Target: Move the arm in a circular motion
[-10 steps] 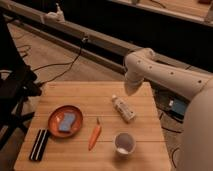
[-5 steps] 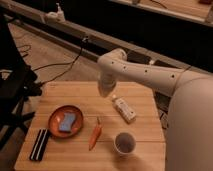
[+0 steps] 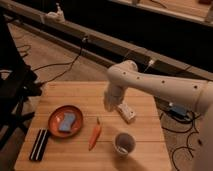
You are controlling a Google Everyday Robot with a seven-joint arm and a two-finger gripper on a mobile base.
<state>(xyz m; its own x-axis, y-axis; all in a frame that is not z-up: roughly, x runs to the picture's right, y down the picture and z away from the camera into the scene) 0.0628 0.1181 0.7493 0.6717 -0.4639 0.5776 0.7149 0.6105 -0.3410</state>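
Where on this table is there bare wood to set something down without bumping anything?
Free: the far strip of the table behind the orange plate, and the near-right corner past the cup. Crowded: the middle, where the hand hangs beside the white bottle, carrot just in front.

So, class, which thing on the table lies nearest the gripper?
The white bottle, lying beside the gripper above the table's middle; carrot, cup and plate sit farther off.
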